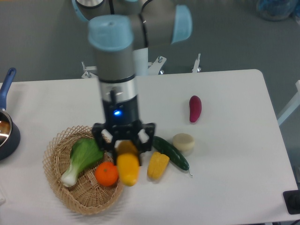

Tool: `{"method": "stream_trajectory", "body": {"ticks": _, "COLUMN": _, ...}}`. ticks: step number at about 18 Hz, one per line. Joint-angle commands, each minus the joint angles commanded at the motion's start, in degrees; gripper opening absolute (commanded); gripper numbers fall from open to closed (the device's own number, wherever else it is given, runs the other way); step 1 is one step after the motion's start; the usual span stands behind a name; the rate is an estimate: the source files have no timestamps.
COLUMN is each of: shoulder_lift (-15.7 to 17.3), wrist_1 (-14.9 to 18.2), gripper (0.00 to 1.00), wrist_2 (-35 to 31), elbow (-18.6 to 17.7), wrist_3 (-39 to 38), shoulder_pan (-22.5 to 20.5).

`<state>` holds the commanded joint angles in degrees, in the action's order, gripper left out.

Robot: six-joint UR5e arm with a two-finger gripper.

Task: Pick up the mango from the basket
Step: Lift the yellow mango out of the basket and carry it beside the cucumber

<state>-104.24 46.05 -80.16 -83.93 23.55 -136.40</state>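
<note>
The mango (128, 168) is a smooth yellow-orange oval held in my gripper, in the air above the right rim of the tan wicker basket (57, 186). My gripper (125, 142) points down at a slant over the mango's far end. Its black fingers (102, 136) stand on either side of that end, against the fruit. They press on it. The arm's body hides the top of the mango.
In the basket lie a green bok choy (83, 156) and a round orange (107, 174). Right of the mango are a lobed yellow pepper (158, 165), a dark cucumber (171, 153), a cream round piece (183, 142) and a purple sweet potato (195, 108). A blue-handled pot (5, 133) sits at the left edge.
</note>
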Motion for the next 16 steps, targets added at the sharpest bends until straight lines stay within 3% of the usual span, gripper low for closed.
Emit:
{"method": "stream_trajectory", "body": {"ticks": 4, "shoulder_lift": 0.18, "wrist_1": 0.26, "gripper": 0.44, "wrist_2": 0.26, "elbow": -0.44, "wrist_3": 5.0, "shoulder_pan": -3.6}}
{"method": "stream_trajectory", "body": {"ticks": 9, "shoulder_lift": -0.08, "wrist_1": 0.53, "gripper": 0.45, "wrist_2": 0.62, "elbow": -2.11, "wrist_3": 16.77, "shoulder_pan": -8.62}}
{"method": "stream_trajectory", "body": {"ticks": 16, "shoulder_lift": -0.17, "wrist_1": 0.62, "gripper": 0.45, "wrist_2": 0.53, "elbow": -4.13, "wrist_3": 22.5, "shoulder_pan": -11.69}}
